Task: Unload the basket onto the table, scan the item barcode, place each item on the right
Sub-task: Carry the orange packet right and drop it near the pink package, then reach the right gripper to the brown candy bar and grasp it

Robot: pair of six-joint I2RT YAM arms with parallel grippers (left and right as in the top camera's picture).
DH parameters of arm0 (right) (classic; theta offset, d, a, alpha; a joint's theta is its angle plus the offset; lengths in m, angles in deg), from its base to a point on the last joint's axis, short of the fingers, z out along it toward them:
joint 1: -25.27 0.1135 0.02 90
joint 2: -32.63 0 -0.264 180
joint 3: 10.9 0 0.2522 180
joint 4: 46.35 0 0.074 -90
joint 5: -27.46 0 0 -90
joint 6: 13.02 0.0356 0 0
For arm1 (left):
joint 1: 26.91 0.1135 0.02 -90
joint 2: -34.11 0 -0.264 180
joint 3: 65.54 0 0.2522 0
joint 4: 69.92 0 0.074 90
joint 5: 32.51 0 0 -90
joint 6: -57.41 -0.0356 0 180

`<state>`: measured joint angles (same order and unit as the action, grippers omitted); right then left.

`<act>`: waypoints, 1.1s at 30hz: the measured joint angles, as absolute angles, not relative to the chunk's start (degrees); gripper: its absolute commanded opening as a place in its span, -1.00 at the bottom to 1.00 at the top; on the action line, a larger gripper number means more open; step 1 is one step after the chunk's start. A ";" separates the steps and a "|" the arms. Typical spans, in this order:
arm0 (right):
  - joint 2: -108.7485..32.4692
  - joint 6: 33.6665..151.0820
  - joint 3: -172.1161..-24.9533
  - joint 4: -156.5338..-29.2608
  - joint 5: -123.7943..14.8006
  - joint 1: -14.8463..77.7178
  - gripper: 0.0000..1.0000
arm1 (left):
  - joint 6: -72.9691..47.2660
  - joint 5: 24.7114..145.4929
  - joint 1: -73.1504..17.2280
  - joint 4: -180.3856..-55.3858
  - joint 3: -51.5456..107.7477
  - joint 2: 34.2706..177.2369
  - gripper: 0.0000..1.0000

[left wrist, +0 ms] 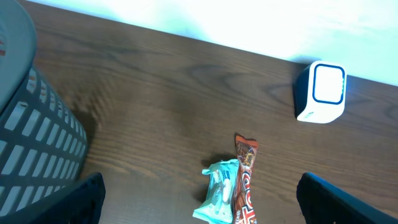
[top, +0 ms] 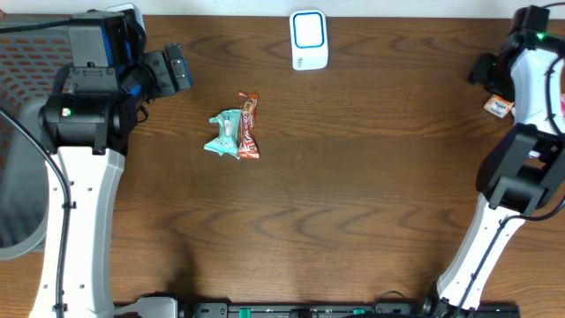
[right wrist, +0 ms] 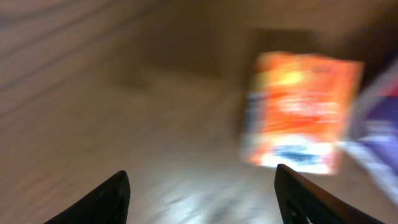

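Right wrist view: my right gripper (right wrist: 199,186) stands wide, fingers at the lower corners, nothing between them; beyond, upper right, an orange packet (right wrist: 298,112), blurred, apparently lying on the table (right wrist: 93,81). Left wrist view: my left gripper (left wrist: 200,180) wide and empty; ahead, a teal packet (left wrist: 221,190) touching a red bar (left wrist: 245,180); farther, upper right, the white scanner (left wrist: 323,92).

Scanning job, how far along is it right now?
Still under way: one orange packet sits at the far right, by the open right gripper, likely next. In hand: nothing; the left gripper is open and empty too. Left: the teal packet and red bar lie mid-table, apart from the scanner.
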<state>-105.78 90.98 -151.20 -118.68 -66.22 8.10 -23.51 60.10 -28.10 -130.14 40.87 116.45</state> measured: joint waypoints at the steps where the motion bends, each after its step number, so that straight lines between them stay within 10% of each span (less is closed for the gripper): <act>1: -105.78 90.93 -151.20 -118.55 -64.32 8.82 0.40 | -23.51 60.10 -28.10 -130.14 40.87 116.45 0.96; 17: -105.78 89.90 -151.20 -114.63 -31.89 25.92 0.65 | -23.51 60.10 -28.10 -130.14 40.87 116.45 0.96; 33: -105.99 95.08 -151.20 -110.50 -52.48 53.94 0.25 | -23.51 60.08 -28.10 -130.14 40.87 116.45 0.96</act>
<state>-105.99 95.08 -151.20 -110.50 -52.48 53.94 -23.51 60.08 -28.10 -130.14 40.87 116.45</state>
